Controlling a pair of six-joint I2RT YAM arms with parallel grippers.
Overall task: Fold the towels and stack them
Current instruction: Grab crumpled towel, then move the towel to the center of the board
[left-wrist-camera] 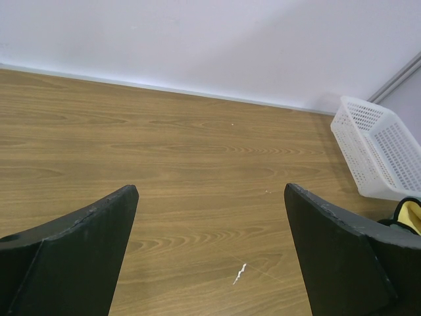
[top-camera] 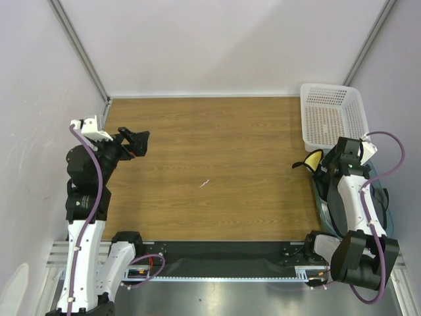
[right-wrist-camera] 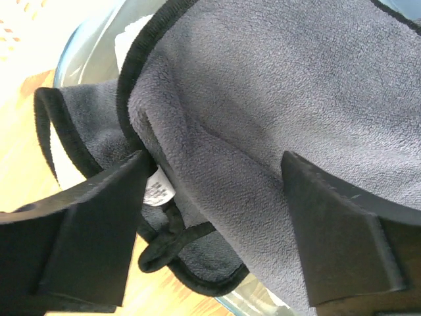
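Holds right gripper (right-wrist-camera: 216, 161) agape over dark grey towel (right-wrist-camera: 296, 79), heaped in tub (right-wrist-camera: 75, 46) beside basket (top-camera: 306, 125), likely to pinch an edge; parks left gripper (left-wrist-camera: 210, 191), also open, well apart from basket, out of the way.

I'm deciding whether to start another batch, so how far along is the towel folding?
Nothing looks done: the table holds no folded towel or stack. In hand: the right gripper is open over the grey towel, crumpled in the tub at the table's right edge; the yellow towel pokes out beside it. The left gripper hangs open over bare wood. Left: lifting out, folding and stacking every towel.
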